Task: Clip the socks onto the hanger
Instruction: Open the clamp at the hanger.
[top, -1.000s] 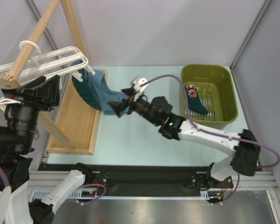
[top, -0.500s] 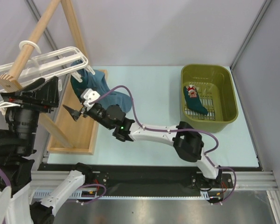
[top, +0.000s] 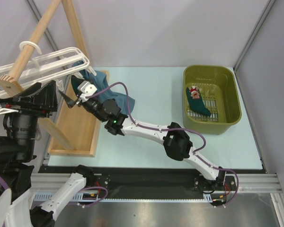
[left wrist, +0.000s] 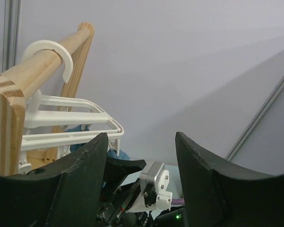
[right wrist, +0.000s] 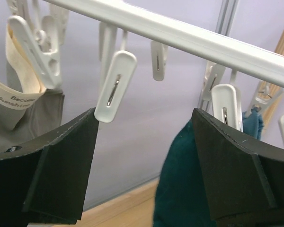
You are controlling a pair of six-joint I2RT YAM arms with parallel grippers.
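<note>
While your right gripper (right wrist: 144, 118) sits under the hanger (right wrist: 180, 35) with its fingers spread wide and nothing between them, look at what hangs in front of it. A free clip (right wrist: 114, 87) dangles just above the gap, closer to the finger on the left of the wrist view. Its long axis runs down from the bar with a slight tilt. Next along the bar, a second clip (right wrist: 226, 109) is pinched onto a teal sock (right wrist: 184, 189), which hangs beside the other finger. Further left, a grey cloth (right wrist: 19, 123) with a printed label is clipped up too.

Your left gripper (left wrist: 141, 142) is also parted and empty, up by the hanger's hook (left wrist: 45, 45) on the wooden rod (left wrist: 9, 78). It's near the frame but touching nothing I can see.

Now the overhead view gives you what neither wrist camera does. One more sock (top: 198, 105) lies in the olive basket (top: 209, 68), well apart on the far right. Its length runs roughly away from the arms' bases, with a red-and-white motif at the far end. My read is that this one is next. The right arm, based on that side, is the nearer one, though it's stretched clear across to the left. Only the wrist view tells you which clip is vacant.
</note>
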